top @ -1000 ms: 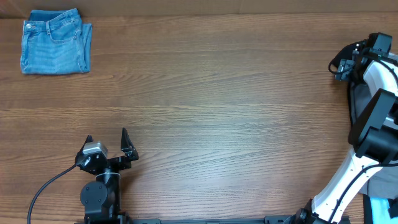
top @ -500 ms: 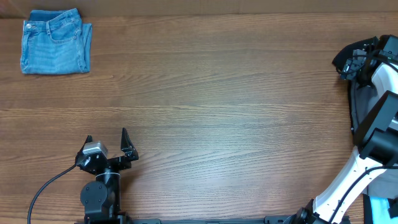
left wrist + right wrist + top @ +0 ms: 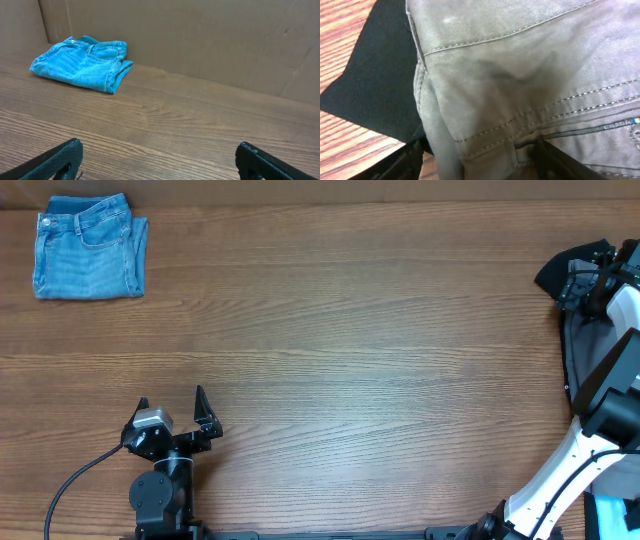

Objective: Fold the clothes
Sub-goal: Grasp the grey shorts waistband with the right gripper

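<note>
Straddling the shorts (image 3: 520, 75) at the counter's (image 3: 350, 330) far-right edge, the right claw (image 3: 487, 160) is spread apart. The left claw (image 3: 171, 398), also apart, lies well away near-left.

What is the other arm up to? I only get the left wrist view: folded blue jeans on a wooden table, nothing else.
Observer: The right gripper is at the table's right edge, fingers apart with grey shorts between them.
Visitor: Are the shorts folded?
Observer: No, they look laid out fairly flat, and a black cloth shows beside them.
Visitor: And my own arm?
Observer: From overhead, the left gripper sits open near the front edge, well away from the jeans in the back left corner.
</note>
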Action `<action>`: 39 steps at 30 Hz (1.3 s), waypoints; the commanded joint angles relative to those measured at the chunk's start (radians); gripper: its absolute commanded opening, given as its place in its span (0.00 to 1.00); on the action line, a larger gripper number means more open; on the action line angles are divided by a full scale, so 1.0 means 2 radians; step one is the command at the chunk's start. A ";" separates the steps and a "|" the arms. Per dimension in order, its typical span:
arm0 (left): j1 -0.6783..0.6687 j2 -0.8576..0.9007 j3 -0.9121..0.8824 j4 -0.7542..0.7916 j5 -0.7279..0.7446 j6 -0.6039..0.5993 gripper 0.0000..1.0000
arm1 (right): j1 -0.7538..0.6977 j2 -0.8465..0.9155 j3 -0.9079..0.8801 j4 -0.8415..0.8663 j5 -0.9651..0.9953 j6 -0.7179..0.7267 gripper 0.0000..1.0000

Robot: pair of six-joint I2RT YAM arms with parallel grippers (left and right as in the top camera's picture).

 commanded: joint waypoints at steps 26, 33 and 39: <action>-0.003 -0.005 -0.002 0.001 0.003 0.011 1.00 | -0.002 0.013 -0.004 -0.027 0.101 -0.016 0.63; -0.003 -0.005 -0.002 0.001 0.003 0.011 1.00 | 0.004 0.013 -0.004 -0.023 0.105 -0.017 0.52; -0.003 -0.005 -0.002 0.001 0.003 0.011 1.00 | 0.013 0.012 -0.003 -0.015 0.105 -0.016 0.35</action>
